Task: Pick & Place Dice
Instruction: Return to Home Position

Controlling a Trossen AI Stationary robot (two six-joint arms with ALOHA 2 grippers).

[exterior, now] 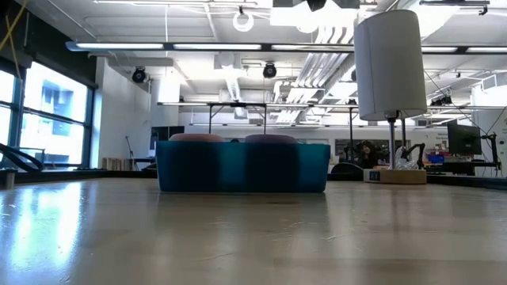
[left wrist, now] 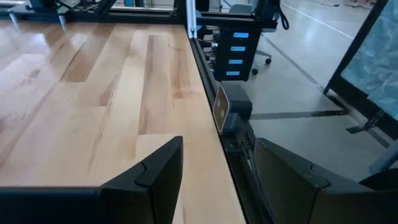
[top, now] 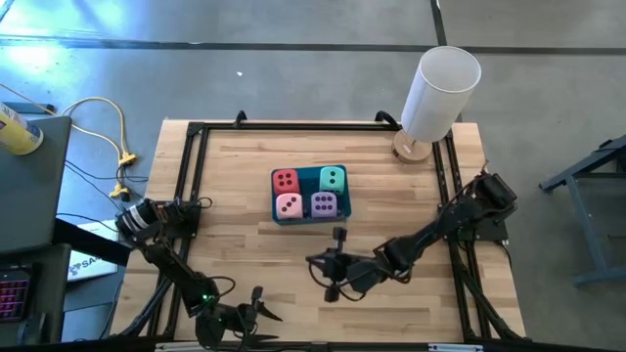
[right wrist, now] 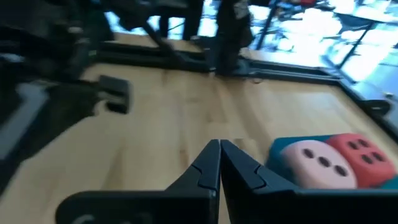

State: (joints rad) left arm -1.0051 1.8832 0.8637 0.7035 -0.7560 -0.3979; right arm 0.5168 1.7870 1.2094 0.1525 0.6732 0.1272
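My right gripper (top: pixel 314 262) hangs over the light wooden table (top: pixel 235 235) near the middle of its near half, just on the near side of the small blue rectangular tray (top: pixel 309 221), and its jaws are pressed together with nothing between them, as my right wrist camera shows (right wrist: pixel 219 144). All four soft dotted cubes sit inside that tray, which stands about mid-table. The red die (top: pixel 285 180) and the teal die (top: pixel 333 179) fill the far side. The pink die (top: pixel 289 205) and the purple die (top: pixel 324 205) fill the near side. My left gripper (top: pixel 262 307) waits at the table's near edge, towards the near left corner, its jaws part open and empty (left wrist: pixel 219 143). A tall white cylinder on a round wooden base (top: pixel 440 83) stands at the far right corner.
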